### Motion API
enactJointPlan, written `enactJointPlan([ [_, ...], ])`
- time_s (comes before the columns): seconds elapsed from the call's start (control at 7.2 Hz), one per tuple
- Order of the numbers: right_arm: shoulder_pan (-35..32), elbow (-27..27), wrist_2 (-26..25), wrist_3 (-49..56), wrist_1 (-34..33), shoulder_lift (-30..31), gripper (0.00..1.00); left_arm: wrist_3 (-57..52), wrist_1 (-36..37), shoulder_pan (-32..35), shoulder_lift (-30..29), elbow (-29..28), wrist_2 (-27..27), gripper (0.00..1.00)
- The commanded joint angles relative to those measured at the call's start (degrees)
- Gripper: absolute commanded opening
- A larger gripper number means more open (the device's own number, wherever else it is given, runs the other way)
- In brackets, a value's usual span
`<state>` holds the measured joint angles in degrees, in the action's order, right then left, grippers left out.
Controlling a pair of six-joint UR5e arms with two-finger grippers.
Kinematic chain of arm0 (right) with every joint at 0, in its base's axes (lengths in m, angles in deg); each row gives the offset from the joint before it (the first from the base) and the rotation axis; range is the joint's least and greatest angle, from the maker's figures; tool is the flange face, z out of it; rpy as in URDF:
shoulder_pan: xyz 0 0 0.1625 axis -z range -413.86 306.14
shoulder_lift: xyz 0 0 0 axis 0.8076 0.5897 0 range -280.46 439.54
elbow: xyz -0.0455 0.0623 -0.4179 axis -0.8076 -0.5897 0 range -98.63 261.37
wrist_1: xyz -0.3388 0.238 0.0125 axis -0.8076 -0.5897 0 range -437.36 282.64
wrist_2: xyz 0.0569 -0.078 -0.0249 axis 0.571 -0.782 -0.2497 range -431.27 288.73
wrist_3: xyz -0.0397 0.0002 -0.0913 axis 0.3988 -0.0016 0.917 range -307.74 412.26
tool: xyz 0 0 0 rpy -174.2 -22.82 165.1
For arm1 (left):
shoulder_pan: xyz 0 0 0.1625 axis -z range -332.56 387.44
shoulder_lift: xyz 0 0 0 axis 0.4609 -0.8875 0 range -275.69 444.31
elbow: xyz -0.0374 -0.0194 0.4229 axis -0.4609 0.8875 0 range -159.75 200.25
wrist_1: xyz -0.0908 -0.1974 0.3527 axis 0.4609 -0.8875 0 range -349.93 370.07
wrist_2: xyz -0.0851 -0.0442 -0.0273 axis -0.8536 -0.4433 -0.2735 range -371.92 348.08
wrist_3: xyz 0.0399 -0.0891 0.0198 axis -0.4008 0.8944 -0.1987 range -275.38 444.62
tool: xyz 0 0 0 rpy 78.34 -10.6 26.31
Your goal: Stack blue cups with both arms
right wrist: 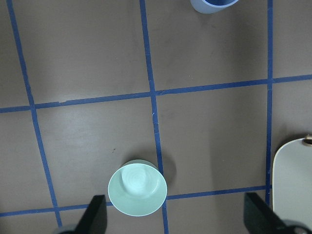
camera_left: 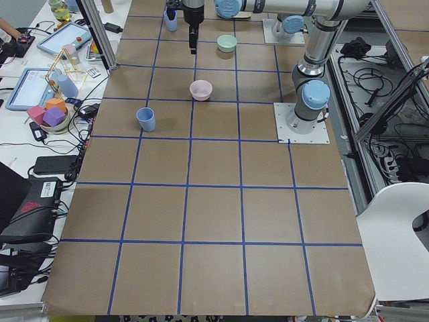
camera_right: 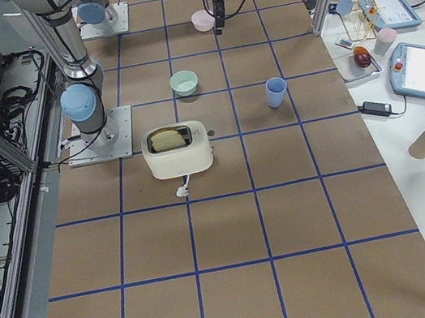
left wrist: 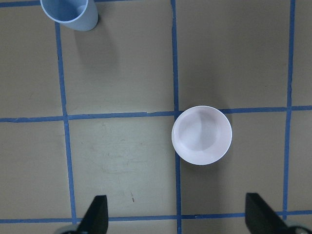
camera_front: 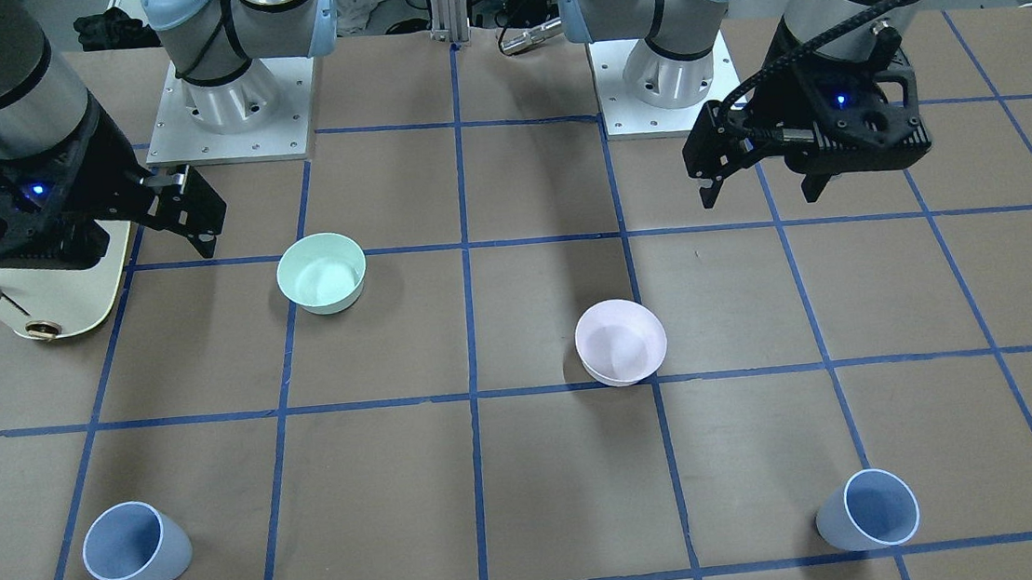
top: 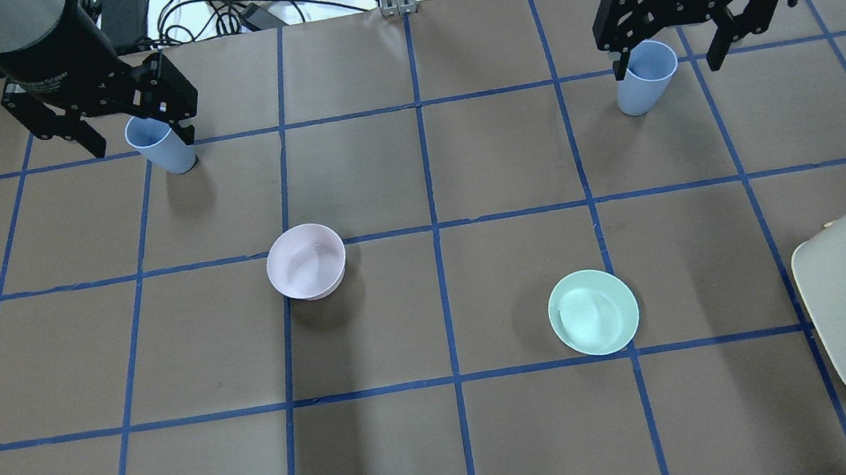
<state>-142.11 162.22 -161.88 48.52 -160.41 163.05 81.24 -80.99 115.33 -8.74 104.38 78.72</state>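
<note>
While the left gripper (camera_front: 760, 192) and right gripper (top: 670, 60) gape empty, two smooth tapered blue cups (camera_front: 136, 543) (camera_front: 869, 509) stand upright

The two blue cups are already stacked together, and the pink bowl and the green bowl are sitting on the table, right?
Not quite: one blue cup and the other blue cup stand far apart, not stacked, as the exterior front-facing view shows. The pink bowl and the green bowl do sit on the table.
</note>
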Motion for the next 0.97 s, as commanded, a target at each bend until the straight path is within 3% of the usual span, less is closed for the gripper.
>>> enactJointPlan([
  [0.0,0.0,0.0,-0.2,0.1,-0.1,0.0,1.00,0.1,0.0,0.0,0.1,0.2,0.2,1.00],
  [0.83,0.1,0.0,-0.4,0.0,-0.3,-0.2,1.00,-0.1,0.4,-1.5,-0.7,-0.1,0.5,1.00],
])
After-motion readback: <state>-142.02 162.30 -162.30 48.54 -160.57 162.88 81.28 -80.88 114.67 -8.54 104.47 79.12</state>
